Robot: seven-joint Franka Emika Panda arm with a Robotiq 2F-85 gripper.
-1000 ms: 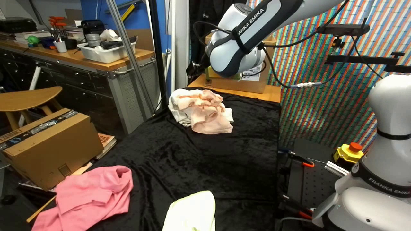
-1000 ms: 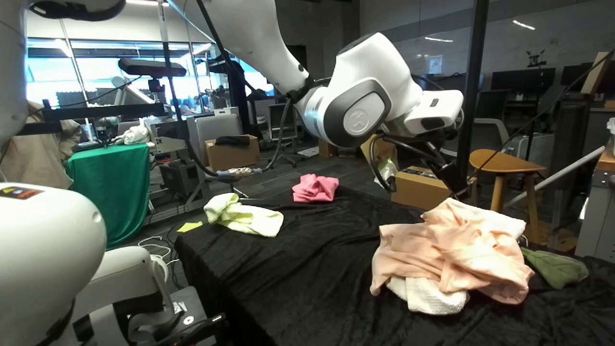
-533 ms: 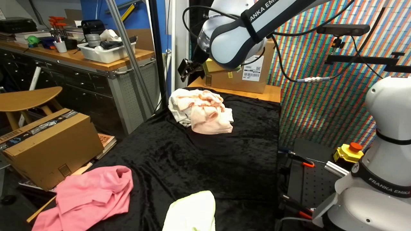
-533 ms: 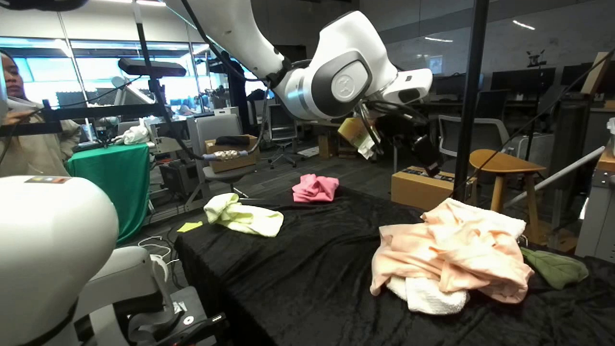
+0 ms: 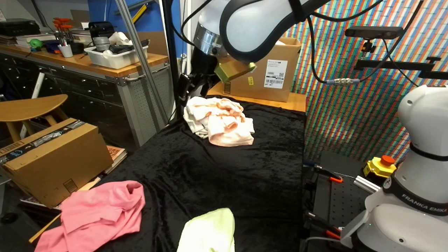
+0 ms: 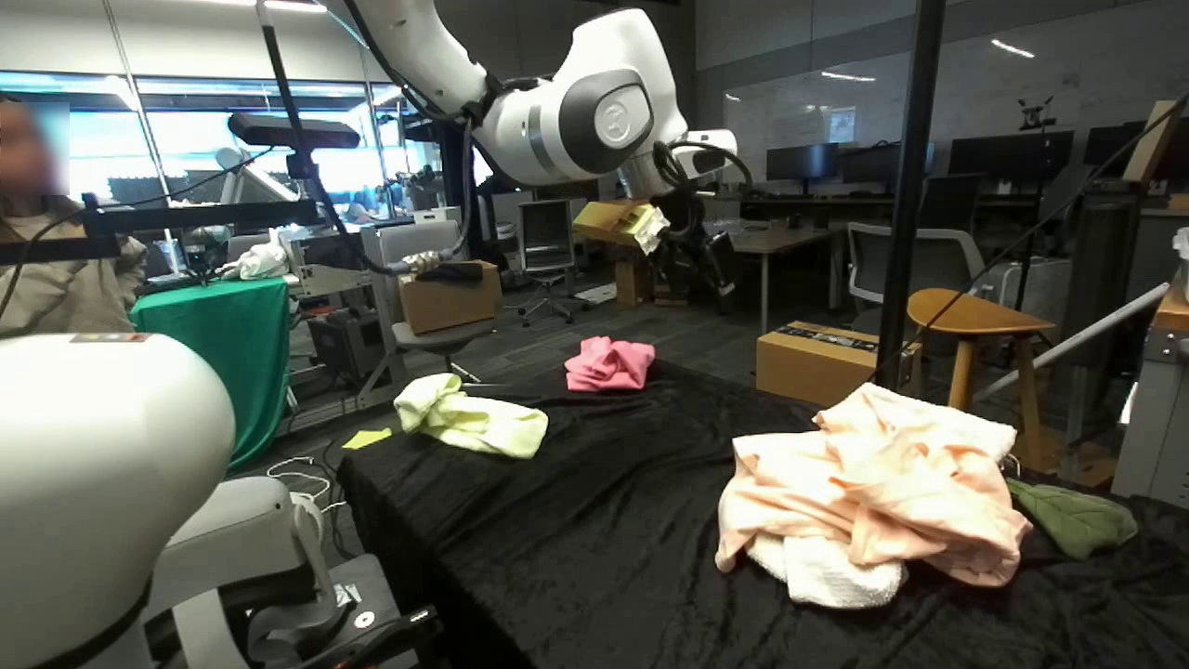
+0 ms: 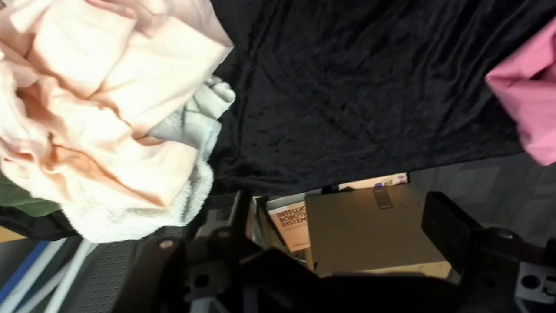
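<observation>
The gripper [image 7: 342, 219] hangs with its jaws wide apart, holding nothing. Below it and to one side is the peach cloth [image 7: 106, 104], lying over a white cloth [image 7: 191, 198]; on the gripper's other side, the pink cloth [image 7: 538, 117]. A deep pinch could catch peach and white together, because they overlap.

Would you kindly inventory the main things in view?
Velvety black tablecloth: one, black, spread centrally
Fluffy whitish towel: one, whitish, on the tablecloth
Crumpled peach cloth: one, peach, atop the whitish towel
Leaf-like green fabric: one, green, beside the peach cloth
Crumpled pink cloth: one, pink, at the tablecloth's edge
Bunched yellow-green cloth: one, pale yellow-green, on the tablecloth
Half-moon wooden stool: one, tan, beyond the tablecloth
Taped cardboard box: one, brown, near the stool
Jointed white arm: one, mostly white, overhead
Open black pincer: one, black, midair, empty
</observation>
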